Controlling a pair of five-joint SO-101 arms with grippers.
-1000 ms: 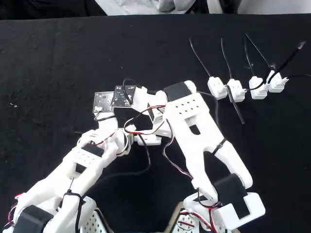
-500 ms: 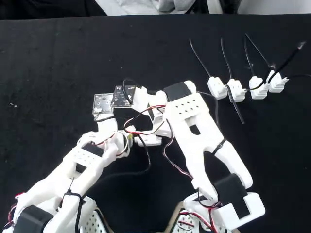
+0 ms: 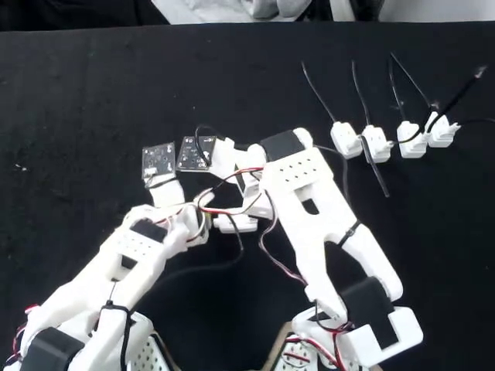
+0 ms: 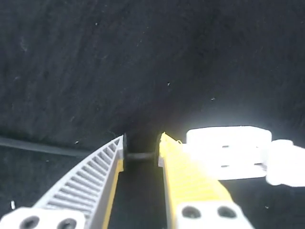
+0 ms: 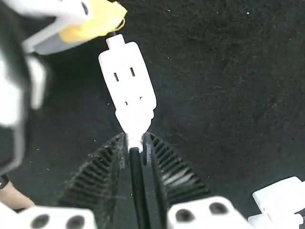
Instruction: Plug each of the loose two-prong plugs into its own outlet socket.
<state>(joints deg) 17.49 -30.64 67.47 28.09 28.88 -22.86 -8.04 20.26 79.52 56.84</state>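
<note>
The right claw (image 5: pixel 135 138) is clamped on the white plug at the end of the white socket (image 5: pixel 127 81), just where the plug's black cable (image 5: pixel 138 191) enters. The socket is held up above the black worktop (image 3: pixel 93 100) near the middle, slotted face up. The left claw (image 4: pixel 141 140) sits just left of the socket's free end. Its fingers stand part open around a small dark thing — no prongs show, so I cannot tell whether it is a plug or only a stretch of black cable.

The likeliest failure, as I judge it, is a miss at the slots. From the left wrist the socket lies off to one side of the claw rather than ahead of it, and the slots face upward. The plug is already lined up at the socket's end, in the right claw. A push made too early would land the prongs on plain plastic.

The hold on the plug adds to this. The right claw grips only the plug, with the socket's body free beyond the claw. A sideways or skewed press could swing the socket about the plug.

The plug seems to sit at the tips of the right fingers. Under load it may tip or slip back, and the yellow fingertip could strike the socket before the prongs seat.

A black lead (image 3: pixel 203 270) trails on the worktop under the left arm — if it drags or catches, it could pull the socket askew.
</note>
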